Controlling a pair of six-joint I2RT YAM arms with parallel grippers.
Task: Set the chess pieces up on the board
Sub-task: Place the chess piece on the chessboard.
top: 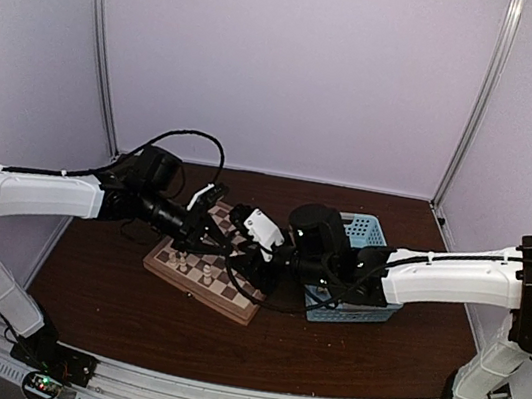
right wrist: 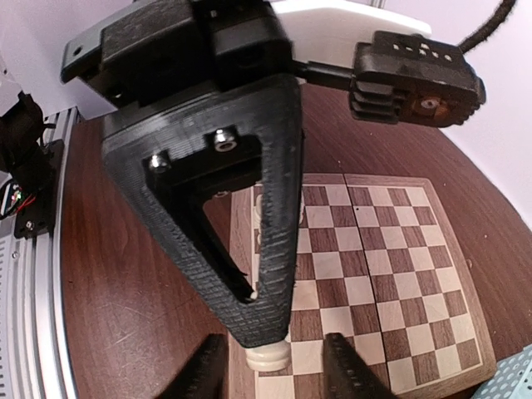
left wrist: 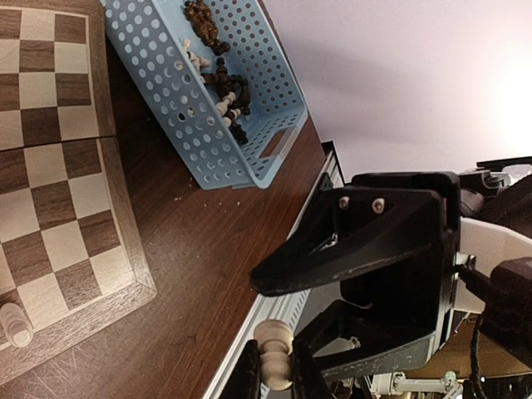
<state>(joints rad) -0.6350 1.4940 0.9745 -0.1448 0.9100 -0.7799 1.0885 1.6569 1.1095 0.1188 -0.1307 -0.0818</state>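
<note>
Now, left gripper (left wrist: 276, 372) clenched on cream chess piece (left wrist: 273, 339), right gripper (right wrist: 274, 353) released, straddling it.

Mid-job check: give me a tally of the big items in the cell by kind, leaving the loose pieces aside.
Chessboard: 1
Light-blue basket: 1
Robot arms: 2, the left arm and the right arm
Total: 4
</note>
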